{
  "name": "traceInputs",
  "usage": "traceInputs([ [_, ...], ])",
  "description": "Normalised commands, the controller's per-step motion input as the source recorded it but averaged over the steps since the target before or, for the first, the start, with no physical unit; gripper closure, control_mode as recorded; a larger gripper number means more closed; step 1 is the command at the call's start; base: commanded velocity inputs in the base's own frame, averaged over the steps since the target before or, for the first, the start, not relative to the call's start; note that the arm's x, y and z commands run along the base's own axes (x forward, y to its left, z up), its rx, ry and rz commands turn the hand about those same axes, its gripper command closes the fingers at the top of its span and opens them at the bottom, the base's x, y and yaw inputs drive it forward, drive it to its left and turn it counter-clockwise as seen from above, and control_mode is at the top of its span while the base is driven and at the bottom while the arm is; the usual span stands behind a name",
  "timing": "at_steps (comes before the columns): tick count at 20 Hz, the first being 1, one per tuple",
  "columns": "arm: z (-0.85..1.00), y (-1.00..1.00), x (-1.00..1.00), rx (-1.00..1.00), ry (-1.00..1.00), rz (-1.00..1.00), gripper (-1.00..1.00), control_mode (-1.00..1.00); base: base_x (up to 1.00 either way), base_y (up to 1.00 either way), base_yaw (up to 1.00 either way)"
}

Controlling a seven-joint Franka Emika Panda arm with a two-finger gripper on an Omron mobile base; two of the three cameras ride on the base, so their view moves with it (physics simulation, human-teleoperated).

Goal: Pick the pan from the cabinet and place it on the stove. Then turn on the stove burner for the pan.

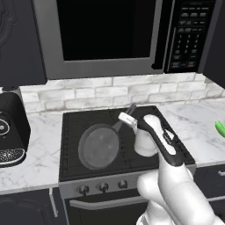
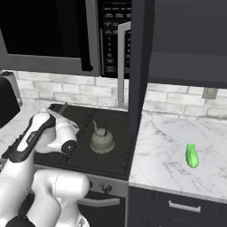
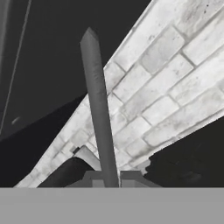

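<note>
Over the stove [image 1: 70,169], left of the kettle [image 2: 102,142]: frying pan [image 1: 98,146] held tilted over the grates, handle [image 3: 99,113] angling up toward the brick backsplash [image 1: 110,92]. Gripper [image 1: 128,118] clamping together on that handle, gripping near its base.

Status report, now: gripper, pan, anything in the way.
Gripper shut on the pan handle. Pan is held tilted over the stove, front left grate. Kettle on the right side, apart from the pan. Knobs untouched.
</note>
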Motion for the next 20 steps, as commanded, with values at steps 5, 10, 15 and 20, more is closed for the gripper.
traceInputs([
  [5,-0.74,0.00,0.44,0.00,-0.19,0.06,1.00,-1.00,0.00,0.00,0.00],
  [10,-0.66,0.00,0.42,0.00,-0.18,0.03,1.00,-1.00,0.00,0.00,0.00],
  [15,-0.29,0.00,0.24,-0.06,-0.03,0.01,1.00,-1.00,0.00,0.00,0.00],
  [20,-0.01,0.00,0.01,-0.06,-0.10,0.00,1.00,-1.00,0.00,0.00,0.00],
])
